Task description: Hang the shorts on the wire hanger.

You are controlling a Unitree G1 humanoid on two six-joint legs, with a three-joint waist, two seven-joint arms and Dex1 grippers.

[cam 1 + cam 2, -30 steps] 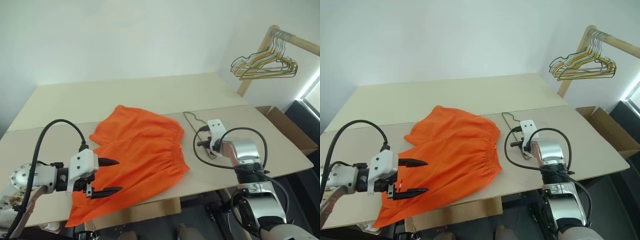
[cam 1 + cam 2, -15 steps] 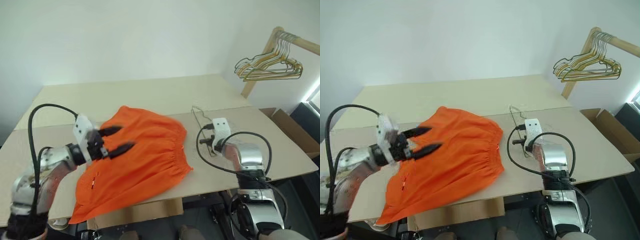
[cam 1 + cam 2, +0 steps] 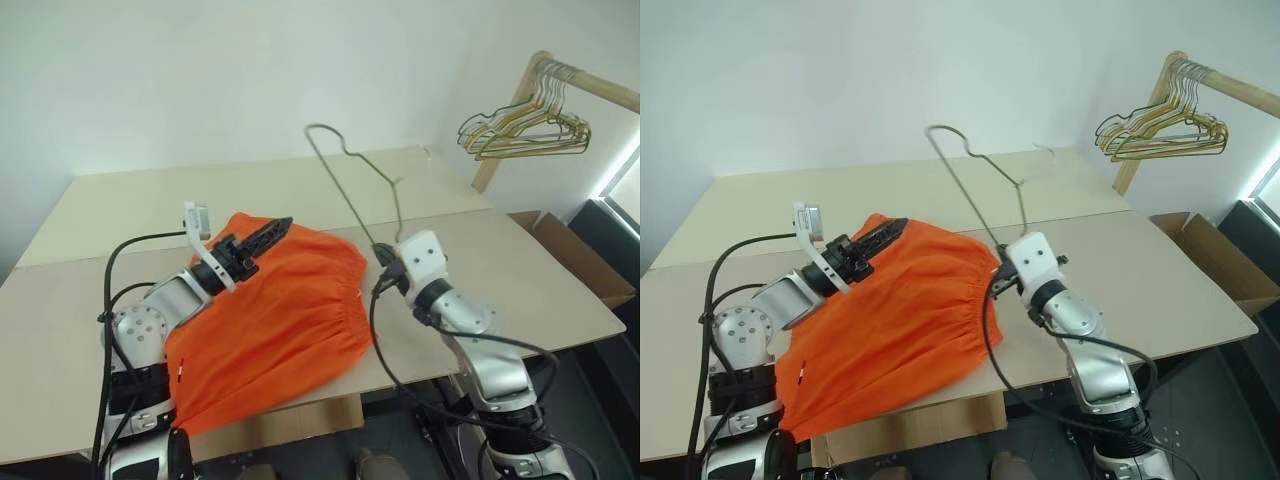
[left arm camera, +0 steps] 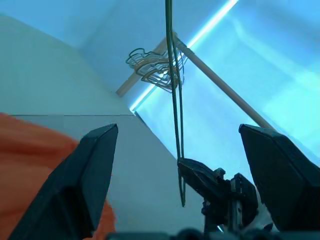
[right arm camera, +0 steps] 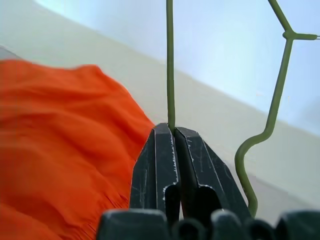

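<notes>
Holding the wire hanger up off the table is the part that looks done: the right pincer is squeezed tight on its thin wire, and the hanger sticks up above that pincer. The shorts lie flat on the table, just beside and below it. The left pincer hangs over the shorts' far edge with its fingers spread wide, holding nothing. I think the shorts must be lifted next and put over the hanger.
</notes>
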